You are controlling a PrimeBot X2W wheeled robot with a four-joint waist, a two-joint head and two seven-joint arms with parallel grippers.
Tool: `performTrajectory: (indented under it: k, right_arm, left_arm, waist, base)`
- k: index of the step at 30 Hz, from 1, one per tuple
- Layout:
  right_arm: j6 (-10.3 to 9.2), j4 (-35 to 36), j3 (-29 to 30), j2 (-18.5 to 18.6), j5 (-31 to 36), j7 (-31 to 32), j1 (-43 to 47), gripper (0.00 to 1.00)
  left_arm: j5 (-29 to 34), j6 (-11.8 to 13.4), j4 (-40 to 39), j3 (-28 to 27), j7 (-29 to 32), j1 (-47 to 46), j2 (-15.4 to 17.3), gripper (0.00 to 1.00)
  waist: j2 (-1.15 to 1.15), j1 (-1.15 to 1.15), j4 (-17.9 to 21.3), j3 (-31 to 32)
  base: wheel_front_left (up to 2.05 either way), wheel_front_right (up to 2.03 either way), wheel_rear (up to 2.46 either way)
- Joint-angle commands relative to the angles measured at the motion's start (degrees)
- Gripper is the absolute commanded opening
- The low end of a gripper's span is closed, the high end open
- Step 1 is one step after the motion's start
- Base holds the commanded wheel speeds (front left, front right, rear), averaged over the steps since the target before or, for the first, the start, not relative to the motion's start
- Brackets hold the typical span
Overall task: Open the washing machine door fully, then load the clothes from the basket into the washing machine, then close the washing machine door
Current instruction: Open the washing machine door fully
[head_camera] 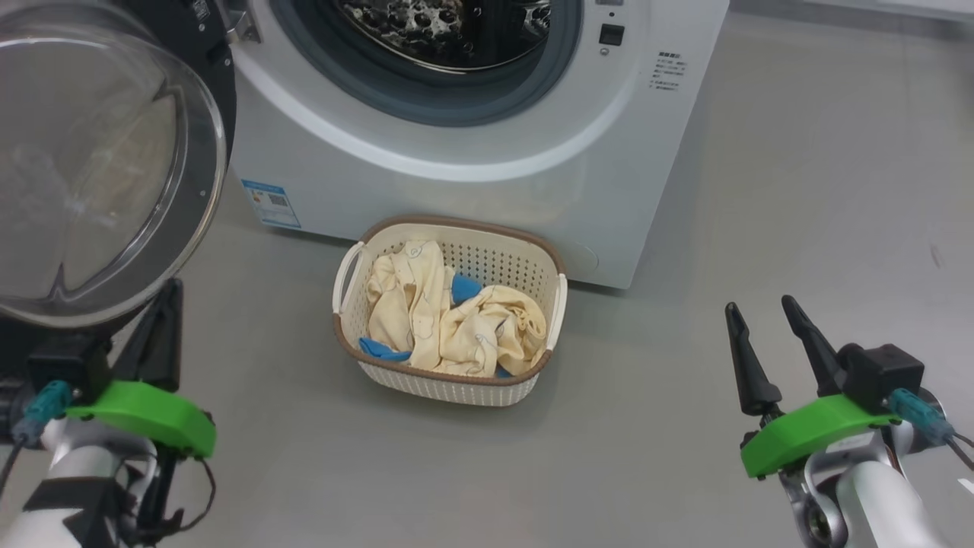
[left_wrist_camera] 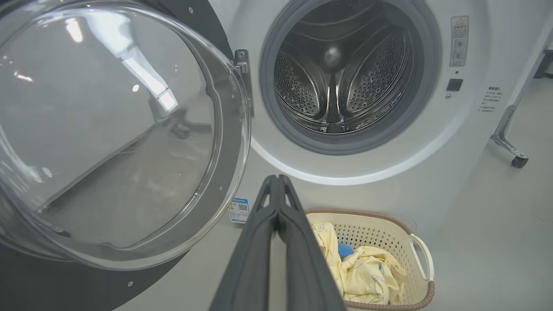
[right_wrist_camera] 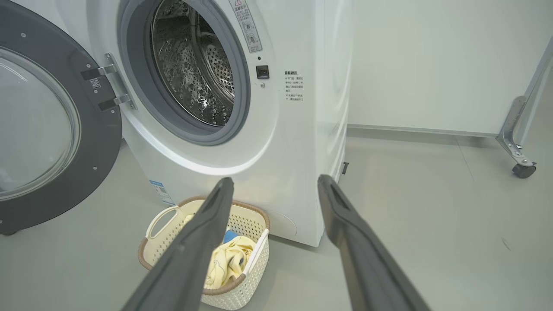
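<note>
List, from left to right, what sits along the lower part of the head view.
Left gripper, shut → basket holding the clothes → right gripper, open.

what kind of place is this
Probably a laundry test space, not a home: a washing machine on bare grey floor, a basket of clothes before it, a wheeled frame nearby.
</note>
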State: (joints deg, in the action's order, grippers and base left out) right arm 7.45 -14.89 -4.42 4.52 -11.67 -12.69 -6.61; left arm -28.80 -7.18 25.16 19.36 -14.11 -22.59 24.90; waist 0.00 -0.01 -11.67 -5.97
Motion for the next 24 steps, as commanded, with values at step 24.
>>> performTrajectory:
  k: [24]
  right_arm:
    - [0.03,2.1,-2.8,-1.2,-1.8,-1.9,2.3,1.0]
  left_arm:
    - [-0.1,7.9,-16.4,0.9,0.0,13.8,-4.7,0.0]
  waist:
    - [0.0,0.01,9.1,7.0]
  base:
    - [0.0,0.0,0.0]
